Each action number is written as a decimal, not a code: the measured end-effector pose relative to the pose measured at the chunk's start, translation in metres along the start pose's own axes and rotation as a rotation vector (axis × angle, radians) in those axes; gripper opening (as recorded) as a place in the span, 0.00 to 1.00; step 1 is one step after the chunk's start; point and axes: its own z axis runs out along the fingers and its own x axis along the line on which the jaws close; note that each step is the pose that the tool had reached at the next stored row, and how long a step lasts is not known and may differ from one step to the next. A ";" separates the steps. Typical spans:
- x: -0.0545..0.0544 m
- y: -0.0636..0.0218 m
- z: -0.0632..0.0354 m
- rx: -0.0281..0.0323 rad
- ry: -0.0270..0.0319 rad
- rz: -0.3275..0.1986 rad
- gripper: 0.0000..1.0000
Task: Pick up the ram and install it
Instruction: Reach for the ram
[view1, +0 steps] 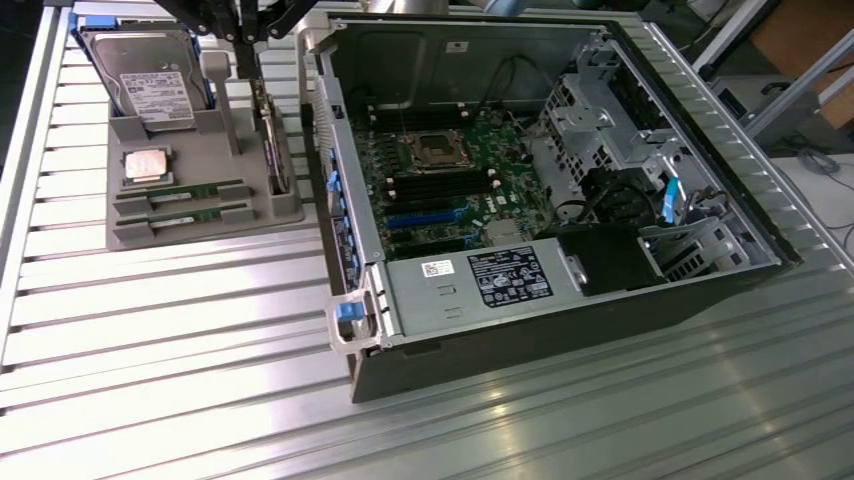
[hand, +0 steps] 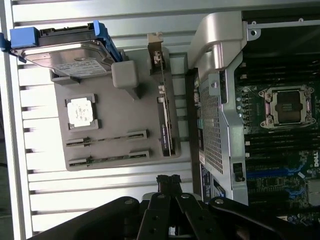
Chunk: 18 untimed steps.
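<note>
- A slatted metal table (view1: 174, 330) carries everything. A grey parts tray (view1: 214, 236) lies toward its far left corner.
- A hard drive (view1: 154, 75) in a blue bracket stands tilted along the tray's far edge.
- A square silver CPU chip (view1: 147, 165) lies flat near the tray's left edge, between the hard drive and the ram.
- Two green ram sticks stand on edge in parallel slots near the tray's front edge. The inner ram stick (view1: 180, 191) is just beside the CPU chip. The outer ram stick (view1: 187, 214) is closest to the front edge. Both are seated in the tray and nothing touches them.
- A larger card (view1: 274, 140) with a metal bracket stands upright along the tray's right edge.
- The gripper (hand: 169, 179) has its fingertips pressed together and holds nothing. In the wrist view it hangs above the bare table off the tray's front edge, well apart from both sticks.
- An open computer case (view1: 467, 365) lies on its side, just beside the tray's right edge.
- Inside the case, the motherboard (view1: 441, 190) shows a CPU socket (view1: 434, 150) with black memory slots (view1: 434, 185) next to it.
- A silver power supply (view1: 467, 285) with a dark label sits along the case's front edge.
</note>
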 end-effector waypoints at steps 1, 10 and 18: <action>0.001 0.0000 0.0000 0.0000 0.0000 0.000 0.11; 0.006 -0.0005 -0.0002 0.0000 0.0001 0.000 0.11; 0.017 -0.0013 -0.0005 0.0000 0.0000 0.000 0.11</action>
